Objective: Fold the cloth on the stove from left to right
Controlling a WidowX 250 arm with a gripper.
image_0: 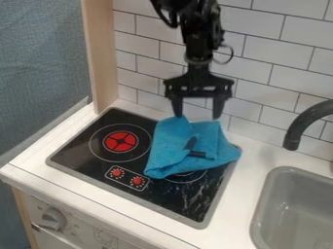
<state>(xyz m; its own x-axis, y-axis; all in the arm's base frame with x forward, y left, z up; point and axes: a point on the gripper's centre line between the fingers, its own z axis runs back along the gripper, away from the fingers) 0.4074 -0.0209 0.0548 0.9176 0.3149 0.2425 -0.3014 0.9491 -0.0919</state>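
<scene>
We see a blue cloth (164,148), creased and partly folded, lying over the right side of the black stove (84,160). At the cloth's 12 o'clock, the black gripper (197,116) hangs with fingers spread, released. Red burner (121,141) at 9 o'clock; grey sink (265,197) at 4.

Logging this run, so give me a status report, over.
Gripper open, empty, at cloth's far edge. Blue cloth partly folded, rumpled, on stove. Small black item on cloth, possibly in the way.
</scene>
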